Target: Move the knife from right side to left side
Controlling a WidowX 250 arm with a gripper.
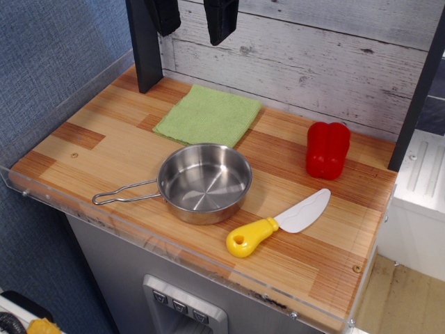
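The knife [278, 224] lies flat on the wooden counter, right of the pan. Its chunky yellow handle [249, 237] with a hole points to the front left, and its curved white blade [304, 211] points to the back right. My gripper [193, 17] hangs at the top edge of the view, high above the green cloth, far from the knife. Two black fingers [221, 19] show with a gap between them and nothing held. Their upper parts are cut off by the frame.
A steel pan [204, 182] with a wire handle [125, 193] sits mid-counter. A green cloth [207, 115] lies behind it. A red toy pepper [327, 149] stands at the back right. A black post [144, 45] rises at back left. A clear rim [174, 248] edges the counter's front.
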